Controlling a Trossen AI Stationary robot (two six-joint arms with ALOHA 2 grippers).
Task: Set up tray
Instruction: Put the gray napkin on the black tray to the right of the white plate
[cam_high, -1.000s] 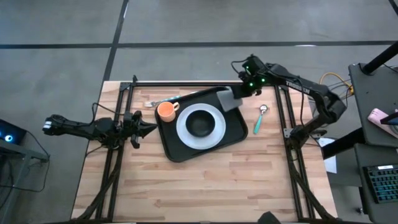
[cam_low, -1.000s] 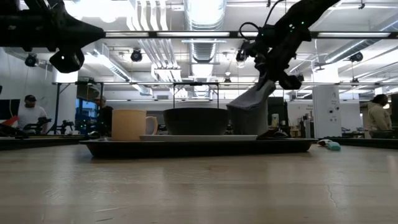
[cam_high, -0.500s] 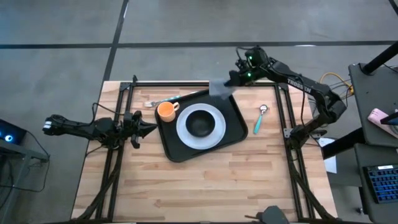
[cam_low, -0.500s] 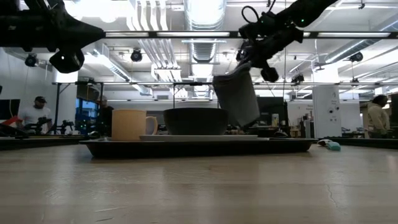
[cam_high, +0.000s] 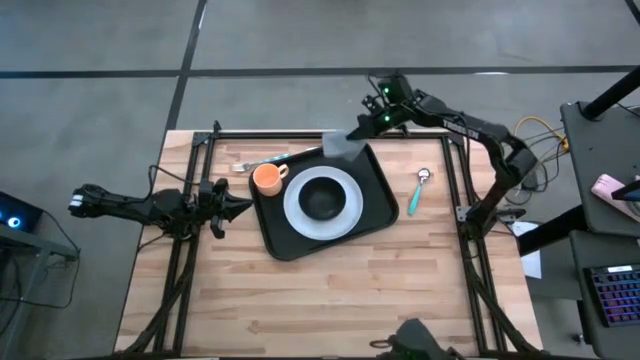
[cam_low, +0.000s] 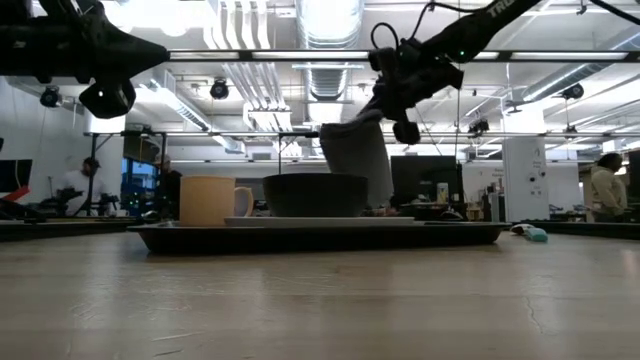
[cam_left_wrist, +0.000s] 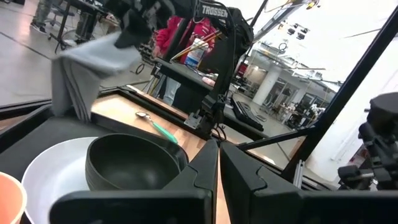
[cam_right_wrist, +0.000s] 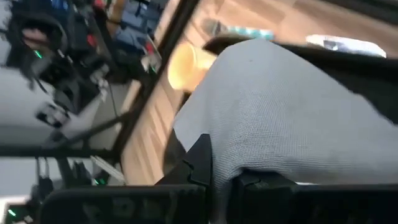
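Gripping 1 grey cloth (cam_high: 343, 147), right pincer (cam_high: 367, 127) hangs above 1 tray (cam_high: 378, 200); left pincer (cam_high: 240, 207) closed.

The grey cloth (cam_right_wrist: 292, 118) fills the right wrist view's centre and right, hiding most of the tray (cam_right_wrist: 348, 65) but little of the orange mug (cam_right_wrist: 183, 67). A person (cam_low: 78, 185) at the low view's left is blurred.

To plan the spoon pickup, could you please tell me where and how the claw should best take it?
Grip the spoon mid-handle, coming straight down, fingers across its width: it lies flat on the table, clear of the tray.
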